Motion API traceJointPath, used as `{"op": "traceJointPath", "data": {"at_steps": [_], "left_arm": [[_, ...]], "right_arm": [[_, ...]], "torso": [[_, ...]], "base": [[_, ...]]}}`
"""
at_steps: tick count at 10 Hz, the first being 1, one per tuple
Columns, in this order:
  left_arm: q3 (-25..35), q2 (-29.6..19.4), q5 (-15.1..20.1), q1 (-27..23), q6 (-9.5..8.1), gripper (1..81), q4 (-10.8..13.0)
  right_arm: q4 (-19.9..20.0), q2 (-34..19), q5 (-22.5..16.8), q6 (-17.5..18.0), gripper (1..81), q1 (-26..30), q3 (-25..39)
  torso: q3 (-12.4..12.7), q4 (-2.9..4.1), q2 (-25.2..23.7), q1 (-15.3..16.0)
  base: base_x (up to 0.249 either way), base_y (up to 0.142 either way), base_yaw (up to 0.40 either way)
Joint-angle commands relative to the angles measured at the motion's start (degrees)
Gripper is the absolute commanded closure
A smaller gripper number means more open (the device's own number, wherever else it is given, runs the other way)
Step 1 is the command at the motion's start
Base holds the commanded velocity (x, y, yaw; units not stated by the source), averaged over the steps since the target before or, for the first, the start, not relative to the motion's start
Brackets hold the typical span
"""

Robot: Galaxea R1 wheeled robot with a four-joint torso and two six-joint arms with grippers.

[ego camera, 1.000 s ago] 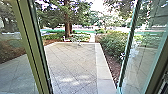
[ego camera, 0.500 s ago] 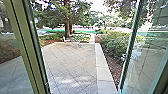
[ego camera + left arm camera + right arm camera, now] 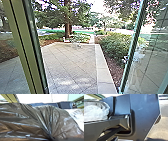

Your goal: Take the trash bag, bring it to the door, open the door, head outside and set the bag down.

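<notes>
- Head view: one glass door (image 3: 150, 60), right side of the frame, standing open; its slanting edge ran from the upper right to the bottom.
- One olive upright (image 3: 23, 47), left side of the frame, tilted.
- One paved yard (image 3: 70, 65), centre to bottom, bordered by a pale strip (image 3: 102, 72).
- One tree trunk (image 3: 67, 25), upper centre; pale furniture (image 3: 76, 41) below it, details blurred.
- Green bushes (image 3: 115, 46), right of centre, beside the pale strip.
- Left wrist view: one trash bag (image 3: 30, 117), dark, see-through and glossy, brownish within; its plastic was drawn into tight folds meeting at a gathered point.
- Right wrist view: whitish crumpled plastic (image 3: 95, 112), near the robot's dark body plate.
- Left tool, right tool: state of each could not be told.
</notes>
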Motion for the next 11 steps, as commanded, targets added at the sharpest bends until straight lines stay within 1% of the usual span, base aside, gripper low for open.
{"op": "traceJointPath", "data": {"at_steps": [1,11], "left_arm": [[0.3,0.2,3.2,-3.7,0.34,81.1,0.3],[0.3,0.2,3.2,-3.7,0.34,81.1,0.4]], "right_arm": [[-0.4,0.5,-3.1,-0.3,1.0,2.6,0.4],[-0.5,0.6,-3.1,-0.3,1.0,2.6,0.5]], "torso": [[0.0,0.00,0.0,0.0],[0.0,0.00,0.0,-0.1]], "base": [[0.110,0.000,0.000],[0.110,0.000,0.000]]}}
